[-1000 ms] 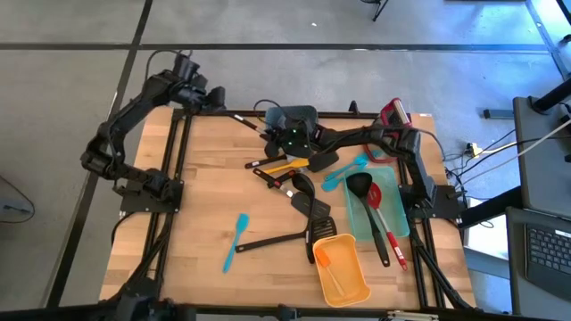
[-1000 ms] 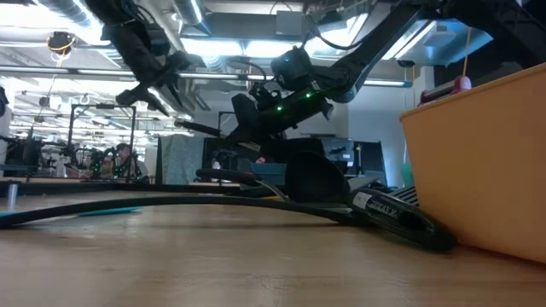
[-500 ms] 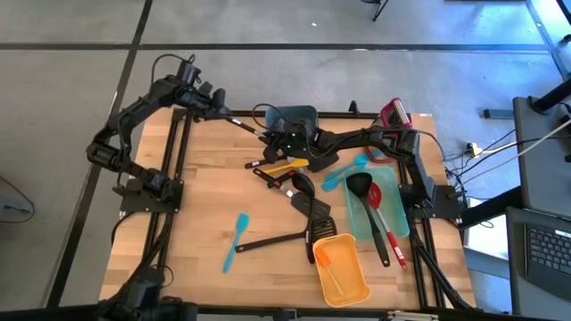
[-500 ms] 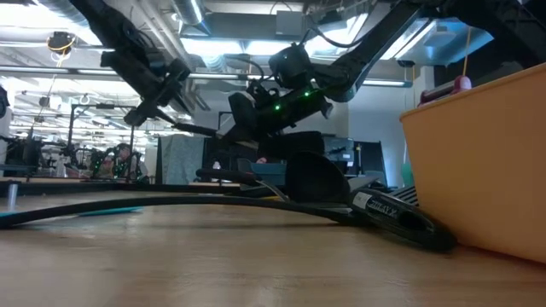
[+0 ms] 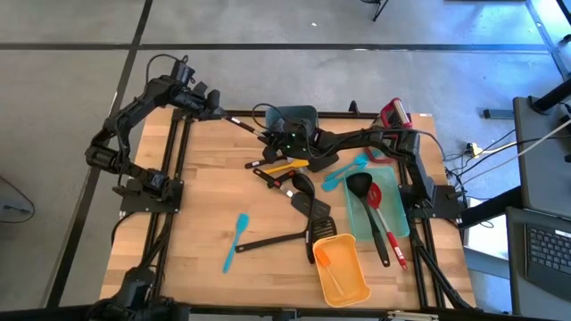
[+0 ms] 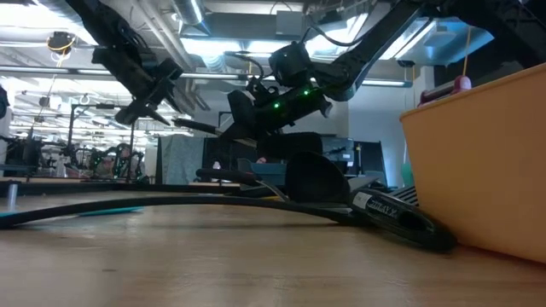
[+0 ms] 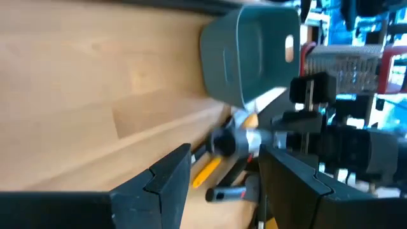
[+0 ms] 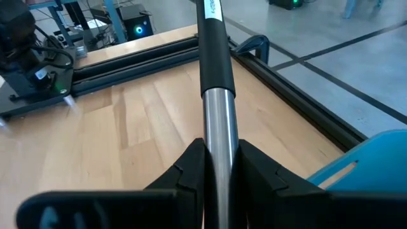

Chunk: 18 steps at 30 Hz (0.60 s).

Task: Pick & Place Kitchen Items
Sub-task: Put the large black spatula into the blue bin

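Wooden boards make up the tabletop [image 5: 196,196], ringed by black rails on a grey concrete floor. Nearest the bottom edge of the high view an orange bin [image 5: 341,267] holds an orange-headed spatula, and just right of it a clear teal tray [image 5: 364,214] holds a black ladle [image 5: 368,201] and a red spoon [image 5: 385,223], so a few utensils look already sorted. A teal spatula [image 5: 235,241] lies alone at lower left, and a black turner [image 5: 285,239] stretches toward the bin. Farther up, at the centre, a loose pile of black and yellow-handled utensils [image 5: 290,174] waits to be moved, so most of the work seems left. Above the pile the right gripper [image 5: 281,135] is clamped on the steel shaft of a long utensil [image 5: 245,125] that slants toward upper left, beside a dark grey bin [image 5: 299,118]. At upper left the left gripper [image 5: 212,105] hangs with its fingers apart, empty, near the handle's far end. Only the right wrist view shows the shaft [image 8: 217,127] pinched between the fingers; the left wrist view alone shows the open fingers [image 7: 172,172] facing the other arm. From the low view, both arms ride above the table, lifted off the pile.
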{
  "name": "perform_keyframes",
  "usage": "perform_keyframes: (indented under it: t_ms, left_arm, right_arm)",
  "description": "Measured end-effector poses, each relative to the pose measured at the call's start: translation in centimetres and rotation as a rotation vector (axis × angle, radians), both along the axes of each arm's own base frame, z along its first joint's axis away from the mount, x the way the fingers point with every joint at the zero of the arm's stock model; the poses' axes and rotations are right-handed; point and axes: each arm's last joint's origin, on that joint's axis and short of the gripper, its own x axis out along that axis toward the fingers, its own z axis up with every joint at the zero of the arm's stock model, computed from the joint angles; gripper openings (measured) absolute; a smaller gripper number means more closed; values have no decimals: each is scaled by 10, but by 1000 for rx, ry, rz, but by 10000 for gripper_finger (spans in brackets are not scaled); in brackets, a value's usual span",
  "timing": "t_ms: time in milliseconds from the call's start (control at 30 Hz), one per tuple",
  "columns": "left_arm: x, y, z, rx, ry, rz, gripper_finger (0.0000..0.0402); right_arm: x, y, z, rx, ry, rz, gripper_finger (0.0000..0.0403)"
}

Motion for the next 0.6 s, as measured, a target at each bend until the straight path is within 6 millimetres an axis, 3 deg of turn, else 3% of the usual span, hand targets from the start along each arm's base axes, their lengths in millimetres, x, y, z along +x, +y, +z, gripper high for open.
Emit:
perform_keyframes:
  t_ms: [300, 600]
  left_arm:
    - [4, 3, -3, 1, -4, 1, 180]
    - [26, 16, -12, -25, -118, -49, 180]
  right_arm:
    - [1, 1, 2, -5, -18, 3, 67]
    - [1, 1, 3, -8, -26, 2, 67]
